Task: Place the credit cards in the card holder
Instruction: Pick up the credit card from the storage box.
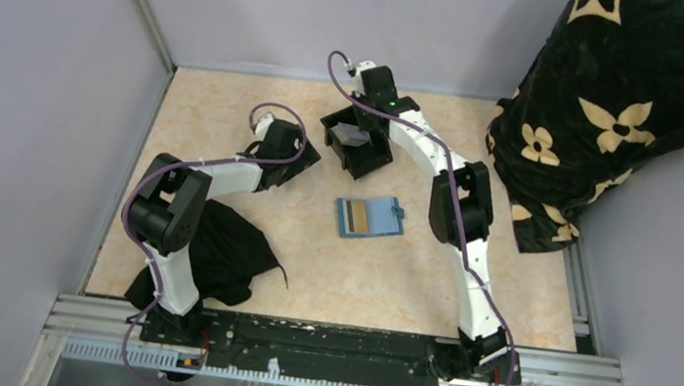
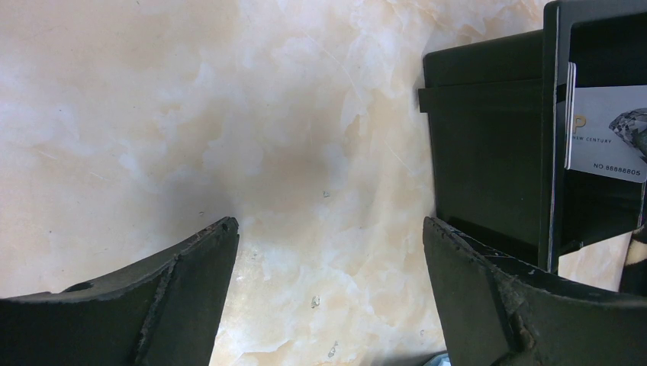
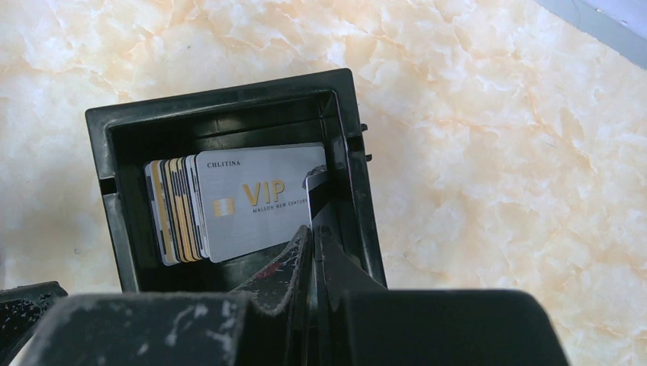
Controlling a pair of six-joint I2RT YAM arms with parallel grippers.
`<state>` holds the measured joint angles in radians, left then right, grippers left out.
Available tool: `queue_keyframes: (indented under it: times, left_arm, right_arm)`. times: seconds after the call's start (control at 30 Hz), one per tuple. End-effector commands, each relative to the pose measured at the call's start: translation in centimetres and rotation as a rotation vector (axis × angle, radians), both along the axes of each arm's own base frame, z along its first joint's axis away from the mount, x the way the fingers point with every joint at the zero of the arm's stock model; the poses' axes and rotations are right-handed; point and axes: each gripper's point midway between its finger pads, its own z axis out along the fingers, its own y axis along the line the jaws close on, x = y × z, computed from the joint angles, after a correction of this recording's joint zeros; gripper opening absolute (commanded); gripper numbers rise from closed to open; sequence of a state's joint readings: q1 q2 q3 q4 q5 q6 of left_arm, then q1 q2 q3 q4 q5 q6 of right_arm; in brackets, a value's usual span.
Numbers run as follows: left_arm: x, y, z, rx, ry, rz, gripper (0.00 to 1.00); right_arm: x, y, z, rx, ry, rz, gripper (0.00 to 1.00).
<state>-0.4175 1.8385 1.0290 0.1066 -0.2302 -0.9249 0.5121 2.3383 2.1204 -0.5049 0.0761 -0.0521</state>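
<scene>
The card holder (image 1: 382, 217) lies open and flat at the table's middle, with a tan-yellow card (image 1: 356, 216) in its left half. A stack of credit cards stands in a black tray (image 3: 229, 114), a grey-silver VIP card (image 3: 255, 198) in front and tan-yellow edges (image 3: 179, 206) behind it. My right gripper (image 3: 314, 229) is inside the tray, jaws closed together, tips at the silver card's lower right corner. My left gripper (image 2: 329, 229) is open and empty over bare table, just left of the tray (image 2: 488, 152); a silver card (image 2: 606, 141) shows there too.
A black cloth (image 1: 222, 252) lies at the near left by the left arm's base. A dark blanket with cream flowers (image 1: 625, 100) is piled at the back right. Grey walls close in the table on the left, back and right.
</scene>
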Motion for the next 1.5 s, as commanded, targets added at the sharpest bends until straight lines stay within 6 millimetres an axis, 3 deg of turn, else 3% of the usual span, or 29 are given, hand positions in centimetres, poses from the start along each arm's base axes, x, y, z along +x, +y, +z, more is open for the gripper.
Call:
queue_keyframes:
  times: [0.0,0.8,1.03,1.2,1.47]
  left_arm:
    - [-0.2,0.4,-1.4,0.003,0.038,0.006,0.97]
    - [-0.1,0.2,-1.9,-0.011,0.047,0.0,0.97]
    - [0.1,0.0,-1.8,-0.018,0.036,-0.008,0.99]
    - [0.2,0.1,-1.5,-0.021,0.023,-0.025,0.99]
    - [-0.3,0.1,0.5,-0.013,-0.025,-0.068,1.0]
  right_arm:
    - [0.1,-1.5,0.6,-0.023,-0.006,-0.03,0.04]
    - [-0.1,-1.3,-2.8,-0.038,0.053,-0.026,0.06]
    - [0.1,-1.4,-3.6,-0.051,0.064,-0.024,0.0]
    - [0.3,-1.4,-1.7,-0.035,0.016,-0.029,0.0]
    - [0.1,-1.3,4.9,0.053,-0.117,-0.031,0.0]
